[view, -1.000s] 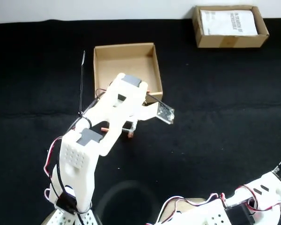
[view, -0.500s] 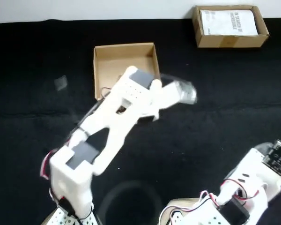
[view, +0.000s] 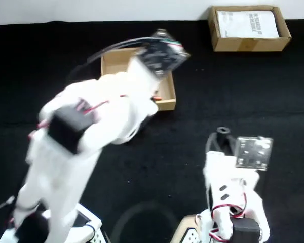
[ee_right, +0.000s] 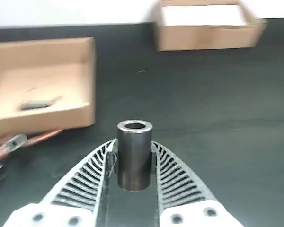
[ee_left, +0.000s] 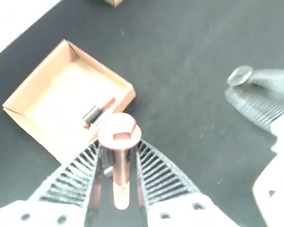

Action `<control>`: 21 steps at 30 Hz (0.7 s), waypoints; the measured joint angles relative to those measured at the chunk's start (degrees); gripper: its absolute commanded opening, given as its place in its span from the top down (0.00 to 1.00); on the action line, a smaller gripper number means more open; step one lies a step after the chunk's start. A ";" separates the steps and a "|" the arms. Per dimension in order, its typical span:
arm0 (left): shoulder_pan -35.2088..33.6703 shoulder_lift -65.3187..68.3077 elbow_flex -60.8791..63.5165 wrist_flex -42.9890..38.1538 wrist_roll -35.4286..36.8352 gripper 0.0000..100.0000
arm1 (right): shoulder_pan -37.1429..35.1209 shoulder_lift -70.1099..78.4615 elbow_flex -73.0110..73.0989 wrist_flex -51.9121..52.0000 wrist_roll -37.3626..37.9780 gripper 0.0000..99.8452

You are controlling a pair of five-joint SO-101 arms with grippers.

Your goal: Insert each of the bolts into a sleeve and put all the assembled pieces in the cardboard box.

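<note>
Since a second ago the left arm (view: 106, 111) has lifted away from the table (view: 253, 91) in front of the cardboard box (view: 167, 104) and swung up over it, while the right arm (view: 230, 187) has come in from the lower right corner and now stands nearer the middle. Seen from the high view, the left arm's wrist hangs above the cardboard box and hides much of it. The right arm holds a dark sleeve (view: 223, 131) upright over the black table, well apart from that box. A second box (view: 245, 44) with a paper sheet (view: 248, 23) in it sits near the far right corner. In the left wrist view, the left gripper (ee_left: 119, 150) is clamped on a copper bolt (ee_left: 119, 134): its ribbed fingers press the shaft from both sides, and the round head, with a recess in its face, stands clear of the fingertips. Beyond the bolt lies the cardboard box, and in it one assembled piece (ee_left: 95, 112), dark with copper showing at one end, lies flat near the wall closest to the gripper. Farther off, a ribbed finger of the other arm shows with the sleeve's round end. In the right wrist view, the right gripper (ee_right: 134, 149) grips the sleeve between both fingers, upright, with its open bore at the top. The cardboard box with the assembled piece lies beyond it to one side, and the second box lies farther back.
</note>
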State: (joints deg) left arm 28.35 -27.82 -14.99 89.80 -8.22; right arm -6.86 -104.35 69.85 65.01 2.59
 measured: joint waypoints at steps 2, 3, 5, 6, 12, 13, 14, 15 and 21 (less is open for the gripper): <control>0.00 -4.92 2.90 0.00 4.04 0.99 | -4.66 0.00 -1.58 1.14 0.00 0.99; 0.09 -7.30 4.75 0.00 6.07 0.99 | -6.95 0.00 -2.29 1.67 0.00 0.99; 0.09 -12.92 9.58 0.00 9.58 0.99 | -10.90 0.00 -3.43 2.73 0.00 0.99; 0.09 -15.82 12.48 0.00 10.37 0.99 | -12.66 -0.26 -3.43 2.99 0.00 0.99; 0.00 -33.14 37.36 -7.21 11.60 0.99 | -18.20 -0.26 -3.43 7.30 0.00 0.99; 0.09 -35.87 42.29 -10.37 11.60 0.99 | -18.29 -0.26 -3.25 7.82 0.00 0.99; 0.09 -38.51 47.30 -13.80 11.60 0.99 | -18.29 -0.26 -3.08 7.91 0.00 0.99; 0.09 -41.23 52.22 -17.93 11.78 0.99 | -18.46 -0.09 -2.99 7.91 0.00 0.99; 3.52 -49.93 75.60 -51.16 12.04 0.99 | -18.55 -0.26 -2.73 8.00 0.00 0.99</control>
State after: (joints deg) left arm 31.87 -77.76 60.62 38.64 3.82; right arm -25.41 -104.62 67.12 73.01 2.59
